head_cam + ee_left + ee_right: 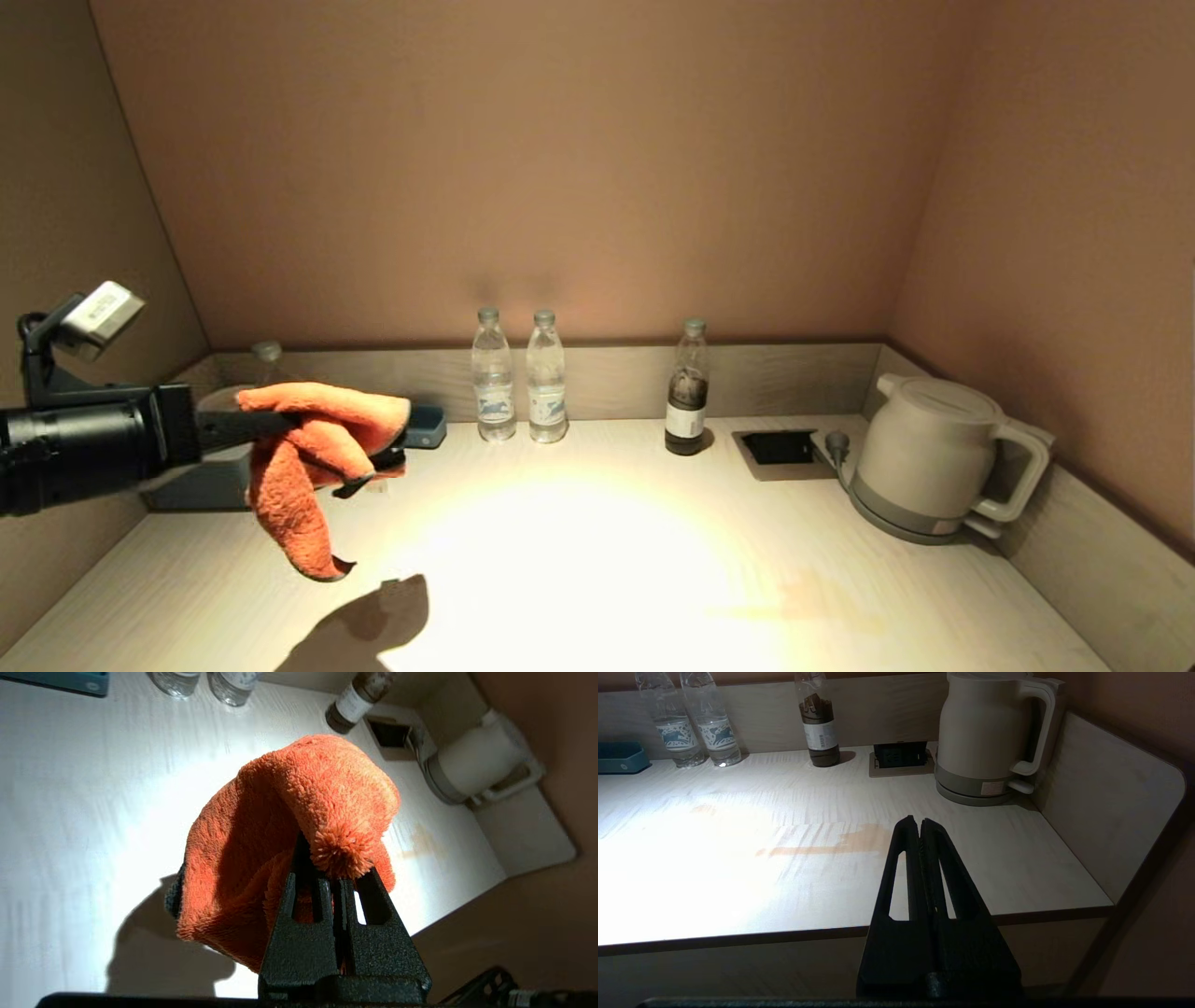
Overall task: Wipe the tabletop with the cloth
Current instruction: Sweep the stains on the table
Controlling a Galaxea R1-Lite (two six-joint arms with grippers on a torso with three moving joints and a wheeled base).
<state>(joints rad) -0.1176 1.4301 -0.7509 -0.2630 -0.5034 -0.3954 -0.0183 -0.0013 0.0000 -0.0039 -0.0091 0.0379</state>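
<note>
The orange cloth (pixel 313 467) hangs in the air over the left part of the tabletop (pixel 597 560), draped across my left gripper (pixel 383 457), and throws a shadow on the surface below. In the left wrist view the left gripper (pixel 337 879) is shut on a fold of the cloth (pixel 280 826), which hides the fingertips. My right gripper (pixel 920 821) is shut and empty, held in front of the tabletop's (pixel 738 868) near edge on the right; it is out of the head view. A pale orange-brown stain (pixel 840 843) marks the tabletop.
Along the back rim stand two clear water bottles (pixel 493 383) (pixel 546 383) and a dark bottle (pixel 688 392). A recessed socket (pixel 780 448) and a pale kettle (pixel 934 457) fill the right back corner. A grey-blue open tray (pixel 428 425) sits behind the cloth.
</note>
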